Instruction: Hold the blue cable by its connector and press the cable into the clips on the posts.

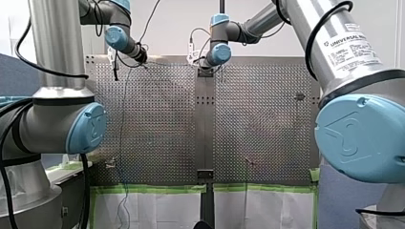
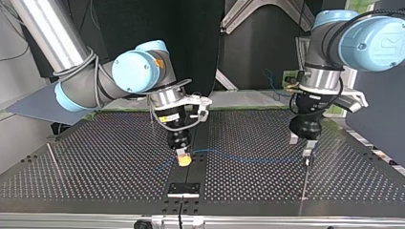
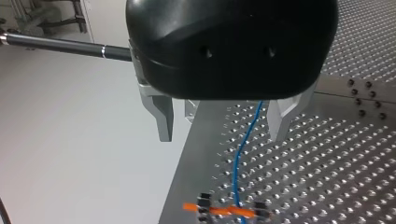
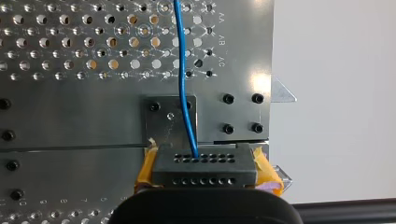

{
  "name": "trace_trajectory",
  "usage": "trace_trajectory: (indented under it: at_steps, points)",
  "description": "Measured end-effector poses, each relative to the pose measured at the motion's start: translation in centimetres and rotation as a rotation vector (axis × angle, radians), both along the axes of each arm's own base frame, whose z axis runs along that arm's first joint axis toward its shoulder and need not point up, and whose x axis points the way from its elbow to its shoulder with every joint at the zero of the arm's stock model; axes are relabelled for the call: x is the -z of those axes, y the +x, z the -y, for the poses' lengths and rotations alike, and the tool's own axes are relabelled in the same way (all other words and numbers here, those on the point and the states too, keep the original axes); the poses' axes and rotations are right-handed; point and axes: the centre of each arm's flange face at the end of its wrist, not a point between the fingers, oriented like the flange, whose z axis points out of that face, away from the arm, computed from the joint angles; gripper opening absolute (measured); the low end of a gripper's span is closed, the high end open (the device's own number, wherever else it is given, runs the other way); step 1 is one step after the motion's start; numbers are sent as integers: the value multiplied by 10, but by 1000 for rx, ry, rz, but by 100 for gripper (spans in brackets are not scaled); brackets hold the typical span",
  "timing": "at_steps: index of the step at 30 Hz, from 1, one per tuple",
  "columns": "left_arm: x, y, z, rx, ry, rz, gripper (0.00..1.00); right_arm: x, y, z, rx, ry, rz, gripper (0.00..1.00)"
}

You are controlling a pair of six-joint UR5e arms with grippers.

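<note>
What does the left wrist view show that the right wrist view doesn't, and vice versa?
Only the left wrist view: my left pincer, open, metal fingers apart, and an orange piece ahead of it. Only the right wrist view: my right pincer, yellow pads shut on the dark connector. Both: the blue cable over the perforated table.

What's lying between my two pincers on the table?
Only the thin blue cable, running across the perforated metal table from my right pincer toward my left pincer; the top view shows it.
</note>
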Motion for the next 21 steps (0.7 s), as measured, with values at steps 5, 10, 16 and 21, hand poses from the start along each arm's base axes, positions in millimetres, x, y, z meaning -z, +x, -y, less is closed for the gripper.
trace_trajectory:
  at_steps: [5, 10, 16, 21]
  points:
    - [4, 10, 10, 15, 5, -9, 100, 0, 0, 0, -1, 2, 1, 0]
    - [15, 21, 18, 14, 6, -16, 100, 0, 0, 0, -1, 2, 2, 0]
    - [16, 31, 24, -5, 0, -2, 100, 0, 0, 0, -1, 2, 3, 0]
    - [17, 45, 31, -11, 5, -1, 100, 0, 0, 0, -1, 2, 3, 0]
